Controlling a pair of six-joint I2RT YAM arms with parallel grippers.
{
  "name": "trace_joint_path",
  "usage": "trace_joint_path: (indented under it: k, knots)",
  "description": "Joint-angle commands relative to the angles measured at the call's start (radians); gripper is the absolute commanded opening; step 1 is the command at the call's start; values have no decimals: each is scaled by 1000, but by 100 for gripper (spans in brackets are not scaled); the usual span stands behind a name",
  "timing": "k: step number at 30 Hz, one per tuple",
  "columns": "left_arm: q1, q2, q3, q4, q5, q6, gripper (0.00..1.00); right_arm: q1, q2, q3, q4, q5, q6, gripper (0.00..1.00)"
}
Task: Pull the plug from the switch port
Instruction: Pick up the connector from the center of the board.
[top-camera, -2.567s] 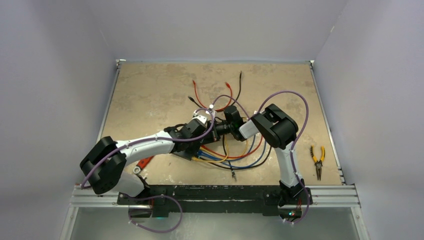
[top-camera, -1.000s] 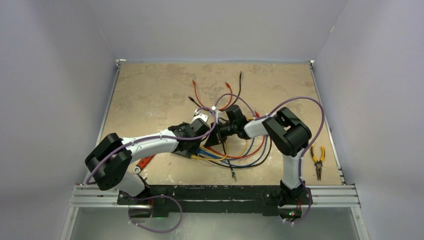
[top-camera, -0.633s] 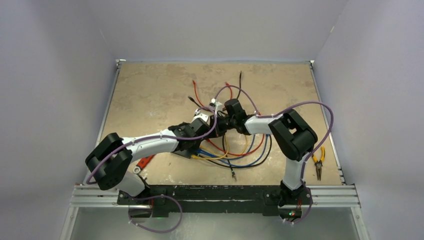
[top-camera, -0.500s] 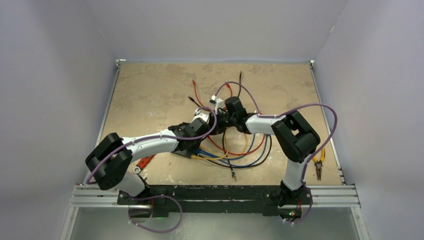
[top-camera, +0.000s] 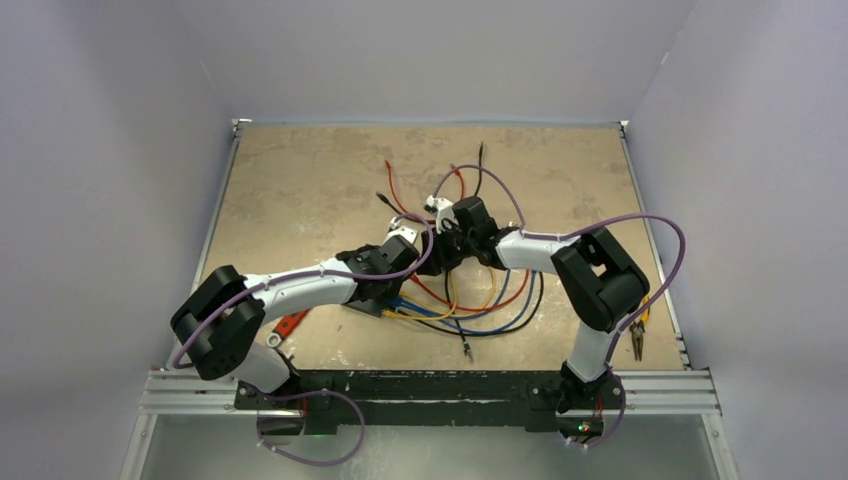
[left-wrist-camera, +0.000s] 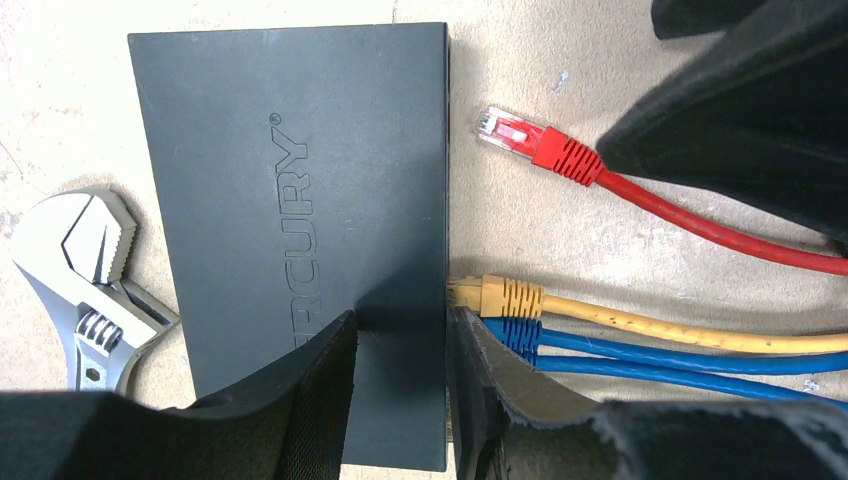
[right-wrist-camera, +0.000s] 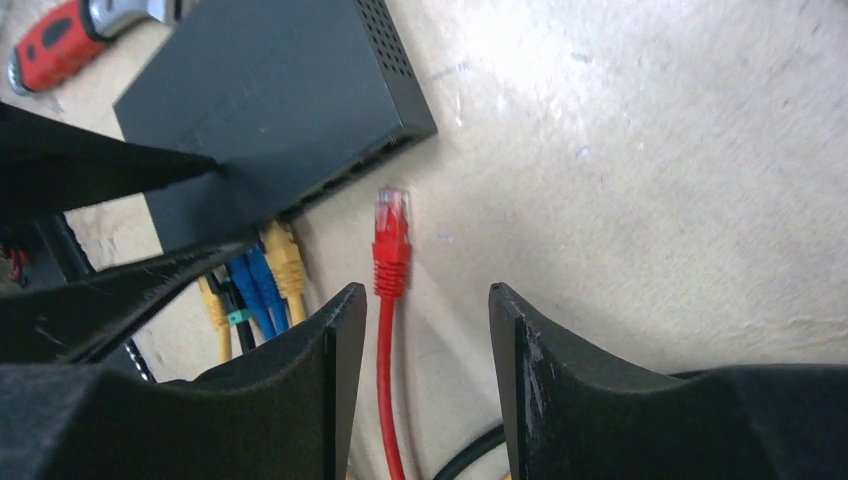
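Note:
The switch (left-wrist-camera: 290, 200) is a flat black box lying on the table; it also shows in the right wrist view (right-wrist-camera: 270, 110) and is mostly hidden under the left arm in the top view (top-camera: 362, 303). My left gripper (left-wrist-camera: 400, 325) is narrowed onto its port edge, with one finger on the top face and the other against the port side. The red plug (left-wrist-camera: 520, 135) lies free on the table, out of the ports, as the right wrist view (right-wrist-camera: 390, 240) confirms. My right gripper (right-wrist-camera: 415, 300) is open, straddling the red cable without touching it.
Yellow (left-wrist-camera: 505, 297) and blue (left-wrist-camera: 520, 335) plugs sit in the switch's ports. A silver adjustable wrench (left-wrist-camera: 70, 270) lies by the switch. A red-handled tool (top-camera: 288, 323) and yellow pliers (top-camera: 635, 320) lie on the table. Loose red and black leads (top-camera: 470, 180) lie further back.
My right gripper has drawn back from the switch toward the table's far side, and its elbow has swung right. The left arm has stayed put.

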Motion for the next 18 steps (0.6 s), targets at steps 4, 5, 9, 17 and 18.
trace_joint_path:
  k: [4, 5, 9, 17, 18]
  knots:
    - [19, 40, -37, -21, 16, -8, 37, 22, -31, -33, -71, 18, -54, 50]
    - [19, 42, -37, -21, 18, -8, 37, 26, -25, -33, -76, 21, -56, 49]
    - [20, 48, -33, -20, 21, -6, 37, 48, -1, -27, -90, 21, -64, 44]
    - [20, 48, -30, -26, 18, -7, 37, 106, 13, -28, -117, 123, -64, 38]
    - [19, 48, -31, -26, 18, -7, 37, 115, 15, -27, -125, 153, -65, 37]
